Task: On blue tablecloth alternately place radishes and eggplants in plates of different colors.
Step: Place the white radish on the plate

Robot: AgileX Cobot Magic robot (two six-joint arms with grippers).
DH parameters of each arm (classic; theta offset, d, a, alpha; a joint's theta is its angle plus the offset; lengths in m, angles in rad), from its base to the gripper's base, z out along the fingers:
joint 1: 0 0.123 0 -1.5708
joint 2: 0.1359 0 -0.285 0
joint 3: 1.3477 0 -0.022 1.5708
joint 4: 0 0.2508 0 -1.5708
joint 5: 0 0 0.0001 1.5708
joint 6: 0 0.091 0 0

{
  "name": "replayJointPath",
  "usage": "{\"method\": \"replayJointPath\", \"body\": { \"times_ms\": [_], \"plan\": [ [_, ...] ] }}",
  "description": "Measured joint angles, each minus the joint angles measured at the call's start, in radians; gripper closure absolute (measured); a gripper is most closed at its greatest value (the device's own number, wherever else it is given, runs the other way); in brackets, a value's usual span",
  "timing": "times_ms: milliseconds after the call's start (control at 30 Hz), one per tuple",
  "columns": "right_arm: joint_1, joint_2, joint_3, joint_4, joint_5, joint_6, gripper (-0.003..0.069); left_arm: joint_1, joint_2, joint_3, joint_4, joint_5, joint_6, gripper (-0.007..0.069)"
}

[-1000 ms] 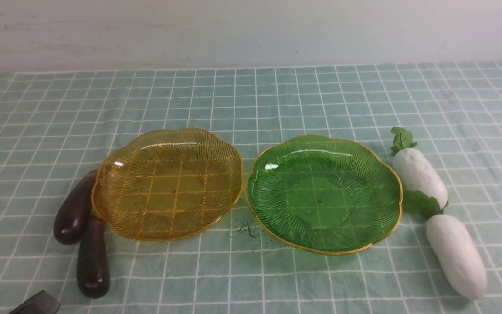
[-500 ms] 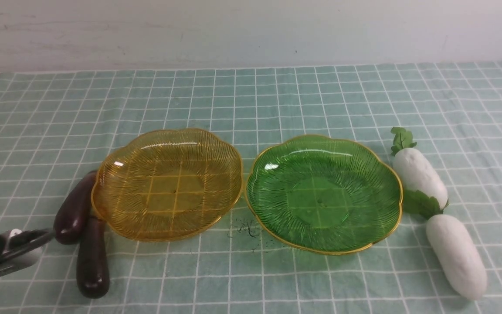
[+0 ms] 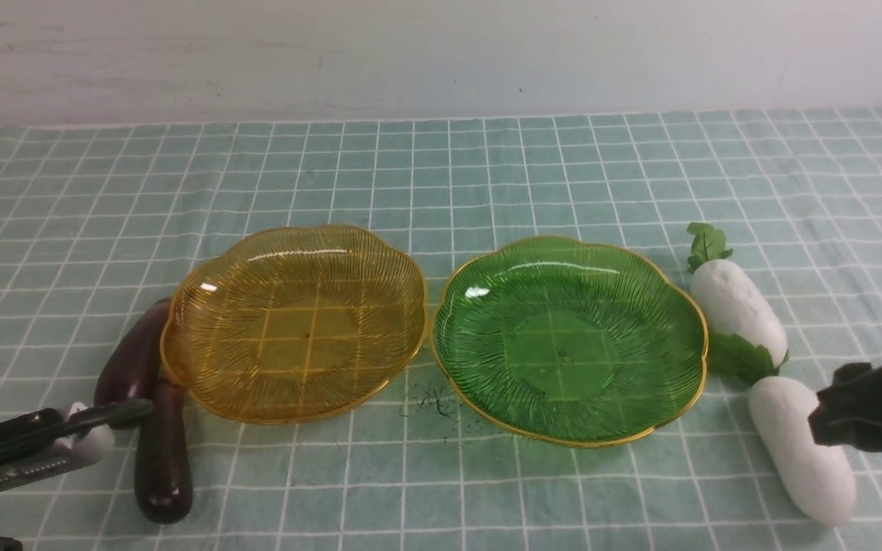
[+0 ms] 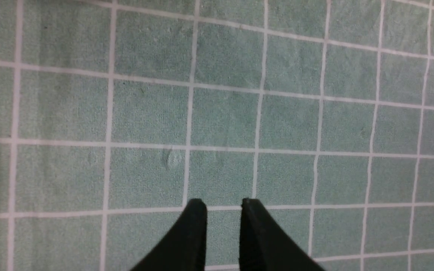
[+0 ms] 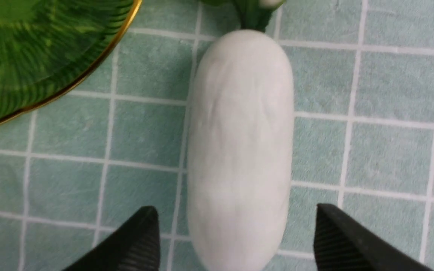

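My right gripper (image 5: 236, 209) gapes wide, jaws either side of the nearer radish (image 5: 239, 131) without gripping it, just right of the green plate (image 3: 570, 340). My left gripper (image 4: 222, 203) is barely parted, empty, over the blue tablecloth (image 4: 220, 113) far left of that plate, beside the eggplants (image 3: 161, 451).

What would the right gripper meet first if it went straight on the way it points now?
Probably the nearer radish, lying straight ahead between the open jaws of the right gripper; depth is unclear.
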Motion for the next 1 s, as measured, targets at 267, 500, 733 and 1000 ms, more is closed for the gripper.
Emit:
{"method": "replayJointPath", "body": {
  "times_ms": [267,500,733,1000],
  "plan": [
    [0.000,0.197,-0.019,-0.023,-0.099,0.000,0.0023,0.000,0.000,0.000,0.001,0.000,0.001,0.0443],
    [0.000,0.275,-0.019,-0.023,-0.100,0.000,0.0063,0.000,0.000,0.000,0.001,0.000,0.002,0.0442],
    [0.000,0.284,-0.065,-0.031,0.005,0.000,0.0195,0.000,0.000,0.000,0.001,0.000,0.002,0.0442],
    [0.000,0.180,-0.209,0.022,0.248,0.000,0.0195,0.000,0.000,0.000,0.001,0.000,0.002,0.0442]
  ]
}}
